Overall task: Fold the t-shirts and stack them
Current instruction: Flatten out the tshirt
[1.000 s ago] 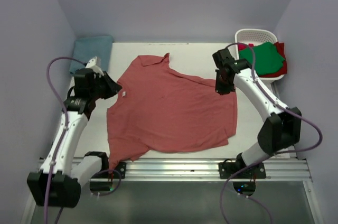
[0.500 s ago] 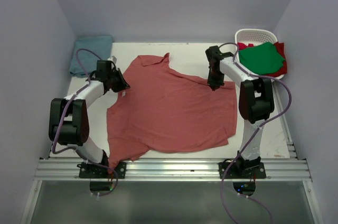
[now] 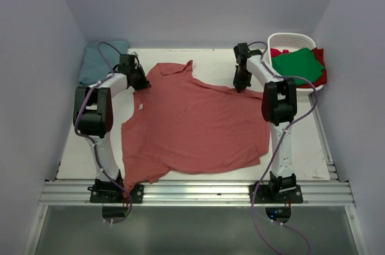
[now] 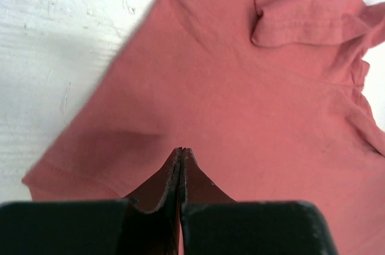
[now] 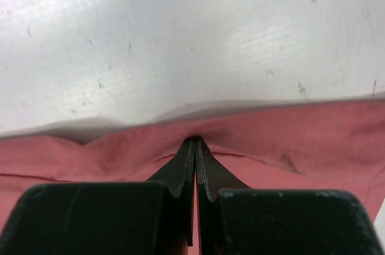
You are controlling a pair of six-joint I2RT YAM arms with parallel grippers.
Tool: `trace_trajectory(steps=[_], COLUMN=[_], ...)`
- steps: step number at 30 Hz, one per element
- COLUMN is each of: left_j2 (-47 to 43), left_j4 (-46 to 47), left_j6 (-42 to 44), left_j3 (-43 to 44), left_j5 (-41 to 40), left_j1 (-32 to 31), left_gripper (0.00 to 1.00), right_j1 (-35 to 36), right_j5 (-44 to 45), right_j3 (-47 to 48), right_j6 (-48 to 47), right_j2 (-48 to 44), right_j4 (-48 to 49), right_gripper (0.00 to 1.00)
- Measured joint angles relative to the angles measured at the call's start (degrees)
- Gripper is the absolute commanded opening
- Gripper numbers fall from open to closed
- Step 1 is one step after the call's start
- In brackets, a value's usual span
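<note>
The faded brick-red collared t-shirt (image 3: pixel 195 122) lies spread on the white table, collar toward the left. My left gripper (image 3: pixel 141 80) is shut at the shirt's left shoulder; in the left wrist view its tips (image 4: pixel 181 150) meet on the cloth (image 4: pixel 240 104), and a crease runs into them. My right gripper (image 3: pixel 240 84) is shut on the shirt's far right edge; in the right wrist view the hem (image 5: pixel 289 129) puckers at the tips (image 5: pixel 194 141). Green (image 3: pixel 298 65) and brighter red (image 3: pixel 322 65) shirts lie in the basket. A teal-blue shirt (image 3: pixel 96 62) lies at the far left.
The white slotted basket (image 3: pixel 292 39) stands at the far right corner. Walls close in the table on the left, far and right sides. A metal rail (image 3: pixel 198 192) runs along the near edge. Bare white table (image 5: pixel 180 38) lies beyond the shirt's far edge.
Both arms have stretched away from me, and the left gripper has moved to the shirt's shoulder, the right to its far edge. The shirt itself lies as before.
</note>
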Motion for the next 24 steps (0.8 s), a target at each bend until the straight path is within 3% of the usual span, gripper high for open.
trace_trajectory(steps=[6,13,19,24], left_j2=[6.9,15.4,21.7,22.5], left_j4=[-1.3,-2.9,-4.2,-2.5], left_j6=[-0.1,-1.0,-1.6,-1.7], left_j3=[5.9,19.1,29.2,30.3], left_j5=[-1.1,-1.3,-1.4,-1.7], left_j1=[-0.1,-0.2,-0.3,-0.3], left_gripper=[0.00,0.00,0.00,0.00], right_j1=[-1.5,-2.8,-2.9,-2.9], right_j5=[-1.6,-4.8,-5.7,-5.7], right_j3=[10.6,23.7,24.3,23.8], right_j6=[0.0,0.2,0.7,0.7], right_j2=[6.4,13.9,14.6,14.8], right_j4=[-2.5,-3.0,2.4,10.3], right_gripper=[0.00,0.00,0.00,0.01])
